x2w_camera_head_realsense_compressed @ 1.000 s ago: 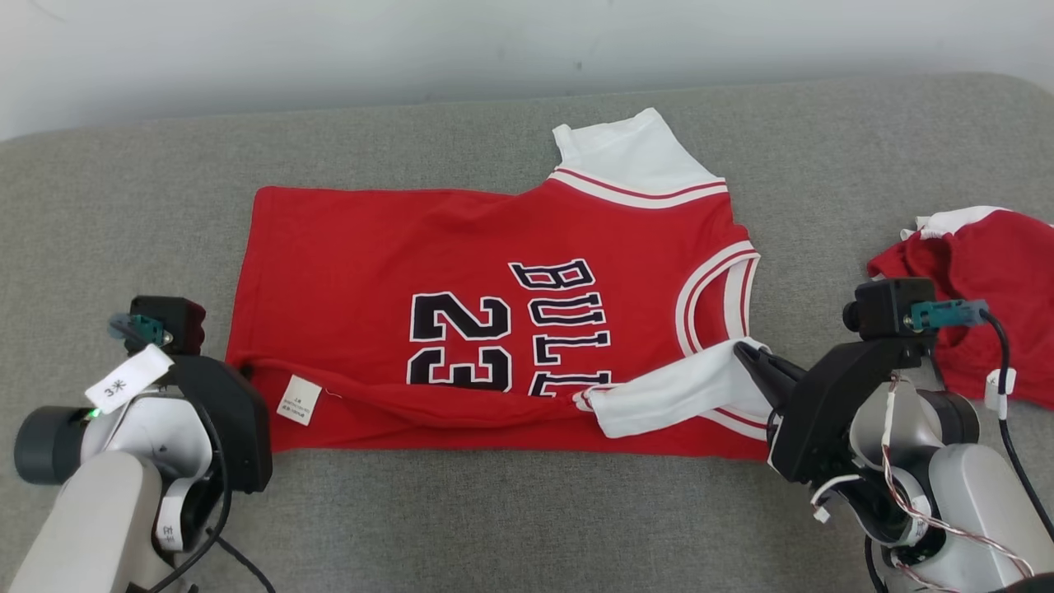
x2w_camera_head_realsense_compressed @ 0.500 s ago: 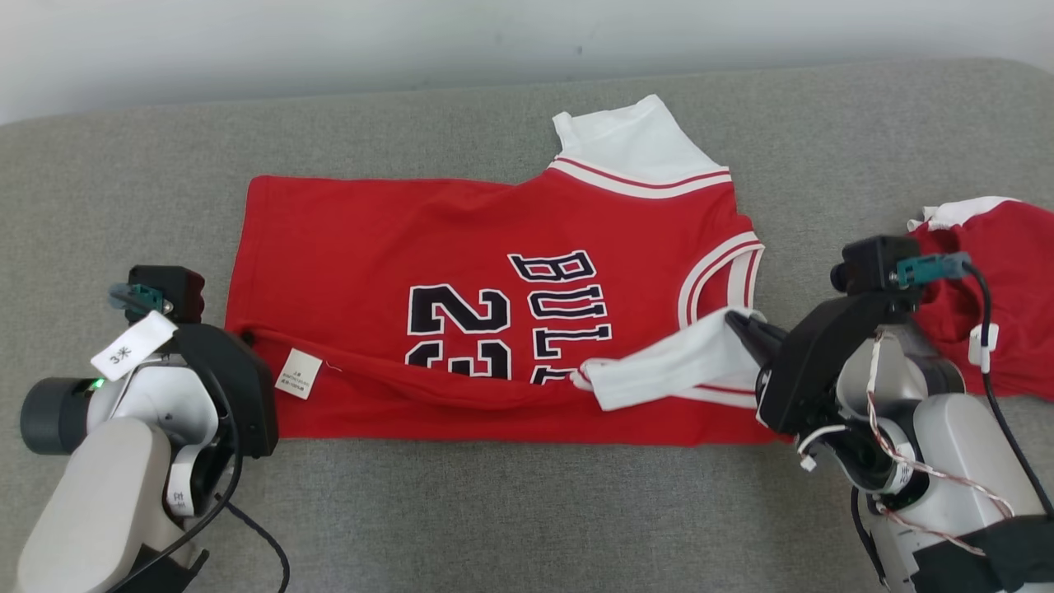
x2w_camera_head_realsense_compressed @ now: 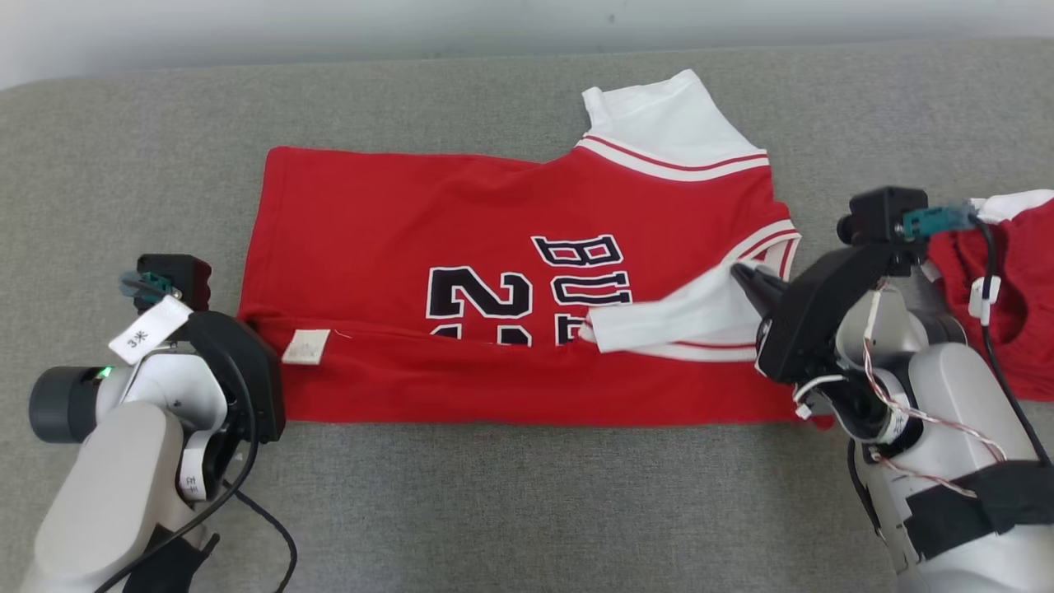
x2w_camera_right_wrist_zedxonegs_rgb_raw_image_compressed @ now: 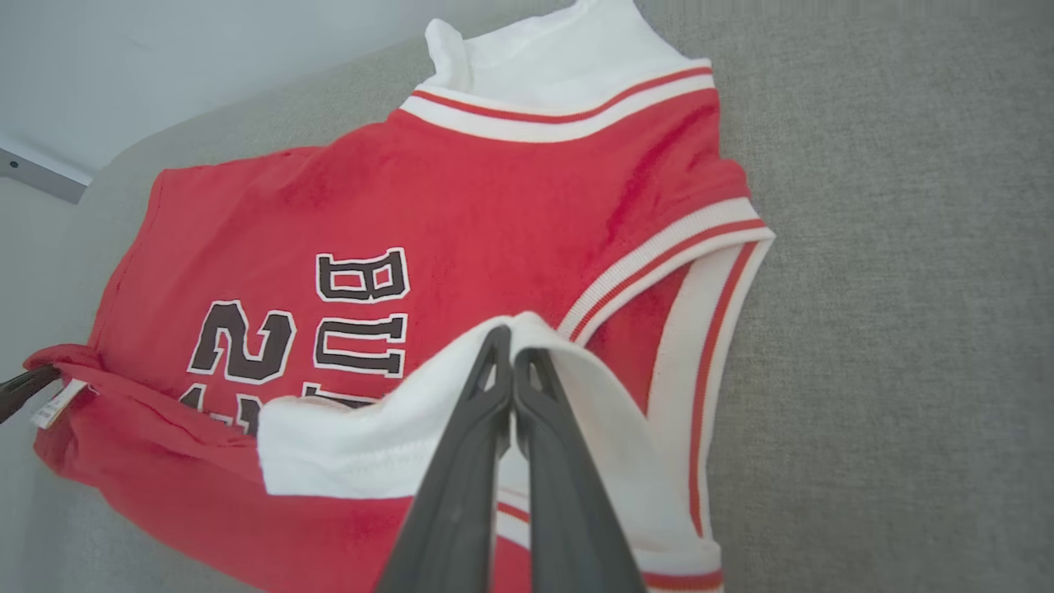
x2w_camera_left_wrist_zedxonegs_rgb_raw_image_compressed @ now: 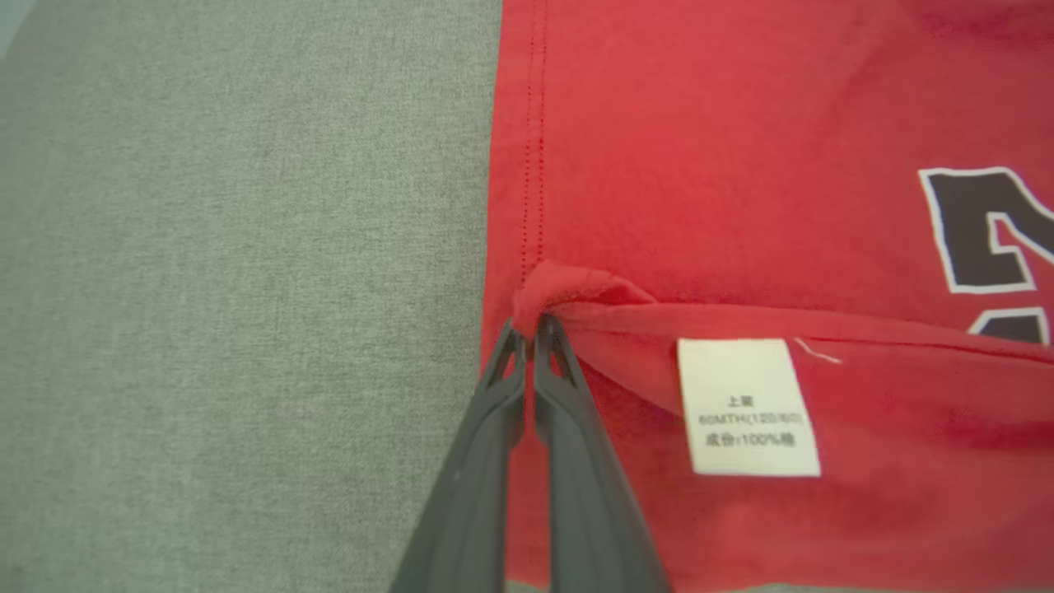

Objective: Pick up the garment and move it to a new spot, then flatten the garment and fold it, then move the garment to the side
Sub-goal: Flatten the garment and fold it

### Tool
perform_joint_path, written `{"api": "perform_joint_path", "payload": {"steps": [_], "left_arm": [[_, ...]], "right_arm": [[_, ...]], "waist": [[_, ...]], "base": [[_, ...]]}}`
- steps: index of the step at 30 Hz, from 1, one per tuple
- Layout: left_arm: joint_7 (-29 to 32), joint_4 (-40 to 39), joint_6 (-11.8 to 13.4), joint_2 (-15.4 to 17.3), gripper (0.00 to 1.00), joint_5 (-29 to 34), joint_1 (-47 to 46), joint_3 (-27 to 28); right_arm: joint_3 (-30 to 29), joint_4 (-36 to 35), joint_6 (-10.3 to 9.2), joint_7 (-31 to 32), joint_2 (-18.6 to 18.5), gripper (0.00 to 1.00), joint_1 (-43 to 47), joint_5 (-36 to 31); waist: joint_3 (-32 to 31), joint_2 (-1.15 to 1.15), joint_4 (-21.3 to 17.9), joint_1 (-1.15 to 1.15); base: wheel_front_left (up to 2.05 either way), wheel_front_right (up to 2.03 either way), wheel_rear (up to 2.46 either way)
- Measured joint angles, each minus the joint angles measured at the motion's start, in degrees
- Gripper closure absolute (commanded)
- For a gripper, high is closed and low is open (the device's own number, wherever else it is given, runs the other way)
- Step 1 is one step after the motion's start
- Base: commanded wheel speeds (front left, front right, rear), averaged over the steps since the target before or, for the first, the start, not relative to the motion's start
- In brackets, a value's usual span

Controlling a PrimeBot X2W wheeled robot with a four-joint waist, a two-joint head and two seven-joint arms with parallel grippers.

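Fabric pinched: left gripper (x2w_camera_left_wrist_zedxonegs_rgb_raw_image_compressed: 528, 331) clenched on the red basketball jersey's (x2w_camera_head_realsense_compressed: 395, 214) hem corner (x2w_camera_left_wrist_zedxonegs_rgb_raw_image_compressed: 568, 288) at its tips, right gripper (x2w_camera_right_wrist_zedxonegs_rgb_raw_image_compressed: 512, 339) on the white sleeve (x2w_camera_right_wrist_zedxonegs_rgb_raw_image_compressed: 354, 445), seemingly mid-fold.

On the padded surface (x2w_camera_head_realsense_compressed: 527, 511) before us, the garment (x2w_camera_head_realsense_compressed: 510, 206) lies spread at the centre, hem towards 9 o'clock and neck towards 3. Our left gripper (x2w_camera_left_wrist_zedxonegs_rgb_raw_image_compressed: 527, 329) meets the hem at 9 o'clock, with the label (x2w_camera_head_realsense_compressed: 306, 347) just beside it. Our right gripper (x2w_camera_right_wrist_zedxonegs_rgb_raw_image_compressed: 512, 342) sits at 3 o'clock on a sleeve (x2w_camera_head_realsense_compressed: 659, 317) that lies over the garment's front. A second garment (x2w_camera_head_realsense_compressed: 1025, 329) lies farther out that way, beyond our right arm.
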Motion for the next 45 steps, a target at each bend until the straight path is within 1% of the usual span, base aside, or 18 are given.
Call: {"api": "perform_joint_path", "payload": {"steps": [3,4,5,6,7,8,13,15,17,24,32,35,37,42,45], "left_arm": [[-0.6,0.8,0.0,-0.1,1.0,0.0,-0.5,0.0],[-0.7,1.0,0.0,-0.2,0.96,0.0,-0.5,-0.1],[-1.0,1.2,0.0,-0.3,0.89,0.0,-0.5,-0.1],[-1.2,1.3,-0.1,-0.4,0.7,0.0,-0.6,-0.2],[-1.4,1.5,-0.1,-0.6,0.25,0.0,-0.7,-0.3],[-1.7,1.8,-0.1,-0.9,0.0,0.0,-0.7,-0.3],[-3.2,2.9,-0.6,-1.5,0.0,0.0,-1.1,-0.5],[-4.1,3.4,-0.5,-1.3,0.0,0.0,-1.5,-0.4],[-4.9,3.9,-0.5,-1.0,0.0,0.1,-1.6,-0.4],[-8.3,4.0,-0.5,-0.4,0.0,1.0,-1.2,-0.6],[-10.5,3.4,-0.5,0.8,0.0,1.5,6.9,-1.6],[-10.8,2.3,-0.5,1.4,0.0,1.6,9.8,-2.3],[-11.2,1.9,0.0,1.5,0.0,1.8,11.1,-2.5],[-11.8,0.6,0.5,1.8,0.0,2.1,12.8,-2.4],[-12.8,0.1,1.0,1.8,0.0,3.3,12.8,-2.4]], "right_arm": [[0.2,1.5,0.48,-1.0,0.1,1.0,-1.5,0.0],[0.3,1.9,0.49,-1.4,0.1,1.0,-1.7,-0.2],[0.3,2.2,0.49,-1.9,0.2,1.0,-1.7,-0.4],[0.3,2.6,0.49,-2.1,0.1,0.67,-1.8,-0.4],[0.2,3.2,0.48,-2.6,0.2,0.0,-1.8,-0.5],[0.1,3.7,0.43,-3.1,0.3,0.0,-1.8,-0.5],[0.1,4.9,0.49,-5.6,0.4,0.0,-2.6,-1.0],[0.2,5.4,0.99,-7.0,0.4,0.0,-3.6,-1.0],[-0.1,5.4,1.09,-8.8,0.5,0.0,-4.2,-1.0],[-0.5,4.9,1.99,-13.2,-0.3,0.0,-3.2,-2.8],[-0.5,2.6,1.9,-14.8,-2.5,0.0,6.0,-4.8],[-0.7,0.0,1.4,-15.0,-3.1,0.0,10.1,-5.4],[-0.7,-1.2,0.9,-15.1,-3.1,0.0,12.2,-5.9],[0.1,-3.3,-0.1,-16.1,-3.0,0.0,15.6,-7.5],[0.5,-3.8,-0.15,-16.8,-2.8,0.0,16.5,-7.7]], "waist": [[0.1,0.0,0.3,0.0],[0.2,0.0,0.4,0.0],[0.2,0.0,0.5,0.0],[0.2,0.0,0.5,0.0],[0.2,0.0,0.6,0.0],[0.2,0.0,0.6,0.0],[0.0,0.0,0.7,0.0],[-0.3,0.0,0.6,0.0],[-0.7,0.0,0.5,0.0],[-2.7,0.0,0.3,-0.01],[-6.7,-0.01,0.0,-0.01],[-8.0,-0.01,-0.3,-0.02],[-8.6,-0.01,-0.5,-0.02],[-8.4,-0.01,-1.2,-0.02],[-7.7,-0.01,-1.5,-0.01]], "base": [[0.0,0.0,0.0],[0.0,0.0,0.0],[0.0,0.0,0.0],[0.0,0.0,0.0],[0.0,0.0,0.0],[0.0,0.0,0.0],[0.0,0.0,0.0],[0.0,0.0,0.0],[0.0,0.0,0.0],[0.0,0.0,0.0],[0.0,0.0,0.0],[0.0,0.0,0.0],[0.0,0.0,0.0],[0.0,0.0,0.0],[0.0,0.0,0.0]]}}
